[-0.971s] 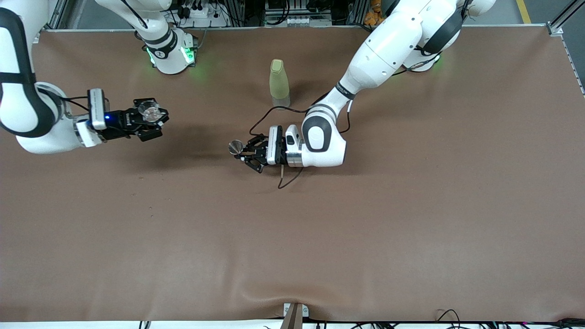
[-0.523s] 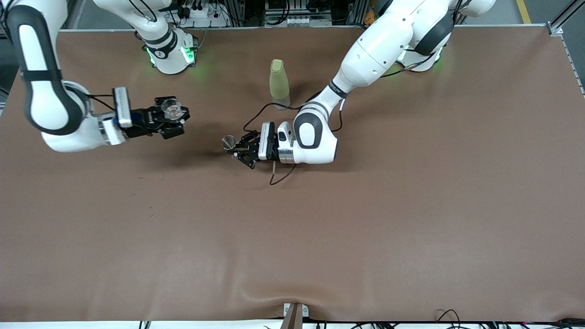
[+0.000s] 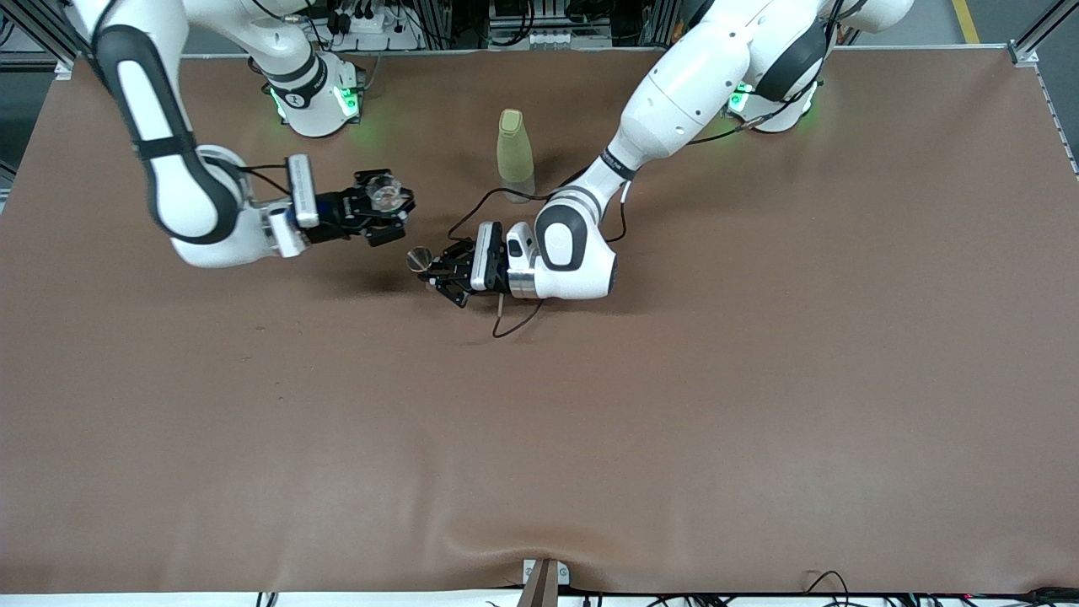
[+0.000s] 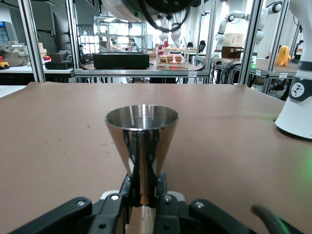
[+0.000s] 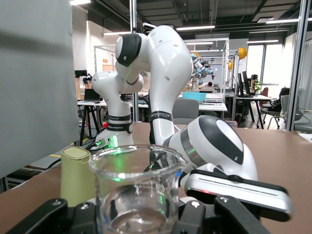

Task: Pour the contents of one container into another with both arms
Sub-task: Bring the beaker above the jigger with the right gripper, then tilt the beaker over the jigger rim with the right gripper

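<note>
The left gripper (image 3: 438, 270), just above the middle of the front view, is clenched on the stem of a metal jigger (image 3: 418, 259); in the left wrist view the steel cone (image 4: 142, 138) stands upright with its mouth up, its stem pinched between the black fingers (image 4: 130, 191), and what lies below the stem is cut off by the frame's lower edge. The right gripper (image 3: 383, 209), a little up and to the left of it in the front view, is clamped around a clear glass beaker (image 3: 386, 193); in the right wrist view the beaker (image 5: 138, 187) fills the lower centre, upright, its base cut off, and whether it holds any liquid is hard to tell. Both grippers are over the table's upper-middle part, close together but apart.

A pale green bottle (image 3: 515, 152) stands upright on the table near the top centre of the front view, partly screened by the beaker in the right wrist view. A black cable loops on the cloth below the left arm's wrist.

The table (image 3: 759, 379) is covered in brown cloth with a wrinkle at the bottom centre of the front view. Aluminium frames, shelving and more robot arms show in the wrist views' backgrounds.

Since a second ago the right gripper has travelled from the frame's left side toward the centre, and the left gripper has barely moved; the bottle has stayed put.
</note>
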Robot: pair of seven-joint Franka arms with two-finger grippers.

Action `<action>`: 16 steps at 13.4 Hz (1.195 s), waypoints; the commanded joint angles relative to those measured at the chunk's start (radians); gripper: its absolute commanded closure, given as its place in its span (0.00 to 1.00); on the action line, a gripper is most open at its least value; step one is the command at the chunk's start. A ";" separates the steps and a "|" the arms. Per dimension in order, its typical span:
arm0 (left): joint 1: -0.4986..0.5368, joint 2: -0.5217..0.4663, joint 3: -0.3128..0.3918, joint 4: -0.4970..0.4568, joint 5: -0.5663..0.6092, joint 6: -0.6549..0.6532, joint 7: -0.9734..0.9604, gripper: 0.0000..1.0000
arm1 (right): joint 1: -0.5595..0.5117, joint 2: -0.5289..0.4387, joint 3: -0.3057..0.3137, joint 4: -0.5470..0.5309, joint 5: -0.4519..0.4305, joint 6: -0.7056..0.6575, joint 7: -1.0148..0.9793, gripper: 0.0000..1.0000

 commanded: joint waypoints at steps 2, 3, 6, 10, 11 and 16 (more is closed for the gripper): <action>-0.012 0.013 0.012 0.032 -0.034 0.013 0.004 1.00 | 0.066 -0.042 -0.005 -0.092 0.112 0.055 -0.013 1.00; -0.012 0.013 0.012 0.031 -0.043 0.013 0.004 1.00 | 0.079 -0.039 0.003 -0.111 0.138 0.057 -0.013 1.00; -0.005 0.011 0.014 0.025 -0.046 0.013 0.005 1.00 | 0.079 -0.036 0.020 -0.134 0.163 0.075 -0.013 1.00; 0.001 0.008 0.014 0.013 -0.044 0.013 0.008 1.00 | 0.079 -0.029 0.024 -0.160 0.187 0.091 0.002 1.00; 0.004 0.005 0.014 0.005 -0.041 0.013 0.010 1.00 | 0.079 -0.029 0.024 -0.163 0.201 0.094 0.017 1.00; 0.014 0.007 0.014 0.002 -0.060 0.008 0.059 1.00 | 0.080 -0.029 0.029 -0.166 0.209 0.109 0.168 1.00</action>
